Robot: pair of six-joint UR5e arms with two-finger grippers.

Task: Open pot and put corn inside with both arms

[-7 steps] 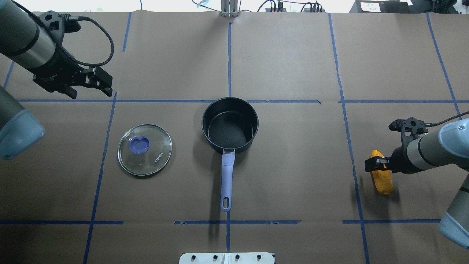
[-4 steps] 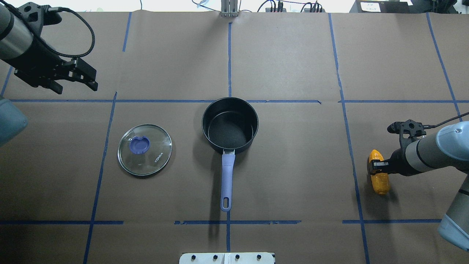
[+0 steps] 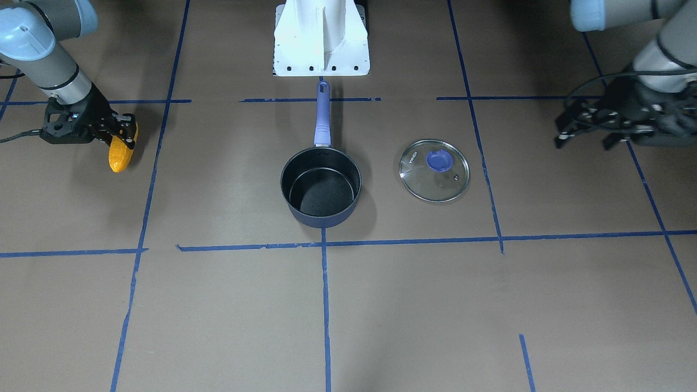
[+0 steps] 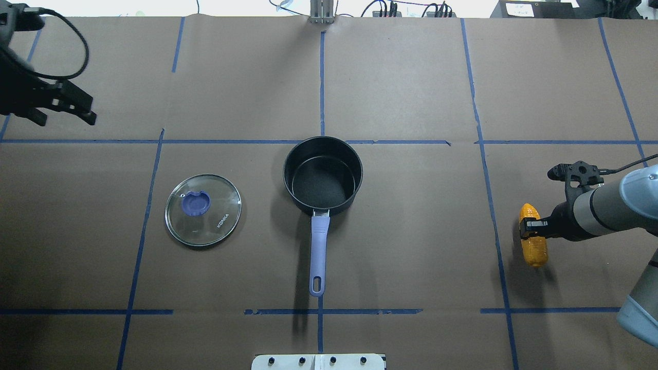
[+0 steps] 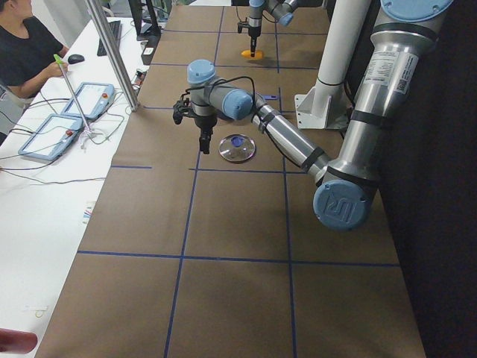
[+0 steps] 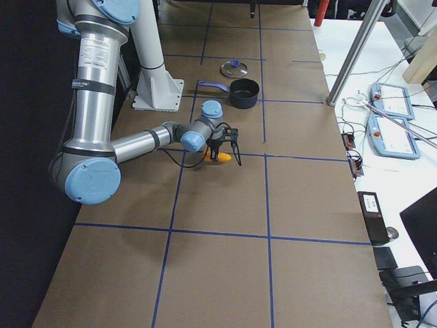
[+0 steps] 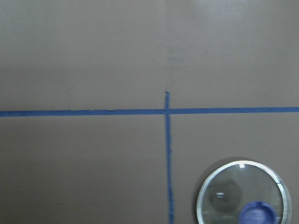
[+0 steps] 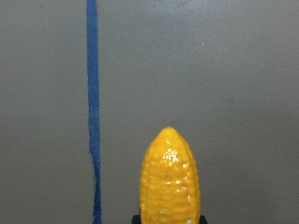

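The dark navy pot point(image 4: 323, 174) stands open at the table's middle with its black inside bare, lavender handle point(image 4: 318, 252) pointing toward the robot; it also shows in the front view point(image 3: 321, 188). Its glass lid point(image 4: 203, 209) with the blue knob lies flat on the table to its left, also in the left wrist view point(image 7: 243, 196). My right gripper point(image 4: 529, 228) is shut on the orange-yellow corn point(image 4: 533, 245) at the far right, low over the table; the right wrist view shows the corn point(image 8: 169, 182) between the jaws. My left gripper point(image 4: 67, 110) is open and empty, far left and beyond the lid.
The white robot base point(image 3: 321, 38) stands just past the handle's end. Blue tape lines cross the brown paper-covered table point(image 4: 411, 92). A side desk with teach pendants point(image 5: 52, 134) and a seated person point(image 5: 22, 52) runs along the table's far edge.
My left arm has drawn back toward the far left, away from the lid. My right gripper has shifted slightly with the corn, which now hangs straighter. Pot and lid have not moved.
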